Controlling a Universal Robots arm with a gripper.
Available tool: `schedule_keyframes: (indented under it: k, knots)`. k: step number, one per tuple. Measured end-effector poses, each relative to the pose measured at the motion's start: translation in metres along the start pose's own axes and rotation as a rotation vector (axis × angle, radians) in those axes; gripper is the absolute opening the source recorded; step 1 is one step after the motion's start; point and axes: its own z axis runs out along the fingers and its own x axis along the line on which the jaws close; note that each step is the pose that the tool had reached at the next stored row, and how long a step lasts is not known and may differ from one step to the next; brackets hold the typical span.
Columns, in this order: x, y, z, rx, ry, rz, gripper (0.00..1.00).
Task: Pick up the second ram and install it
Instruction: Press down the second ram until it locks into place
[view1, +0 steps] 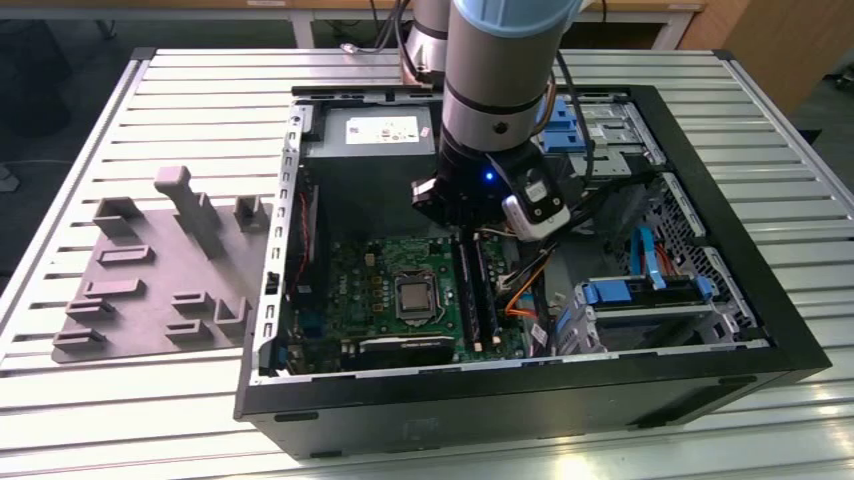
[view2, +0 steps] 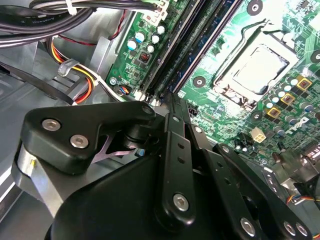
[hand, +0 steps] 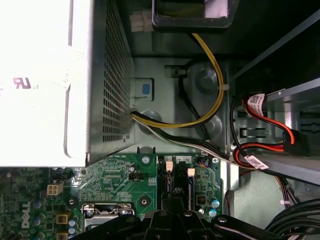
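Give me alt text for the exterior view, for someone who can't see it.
A robot arm reaches down into an open computer case on a slatted metal table, its gripper just above the green motherboard near the long black memory slots. A grey fixture plate lies outside, at the exterior view's left.

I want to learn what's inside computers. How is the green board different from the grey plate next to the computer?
The green board lies inside the black computer case, while the grey plate lies outside it on the slatted table. The green board is crowded with small parts and long black slots; the grey plate is one plain colour with chunky upright posts. The robot's gripper is over the green board, away from the grey plate. Both lie flat.
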Motion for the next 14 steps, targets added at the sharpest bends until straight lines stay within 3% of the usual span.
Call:
schedule_keyframes:
  k: [12, 14]
  knots:
    - [0.0001, 0.0000, 0.0027, -0.0001, 0.0000, 0.000, 0.11]
    - [0.0002, -0.0002, 0.0068, -0.0001, 0.0000, 0.000, 0.11]
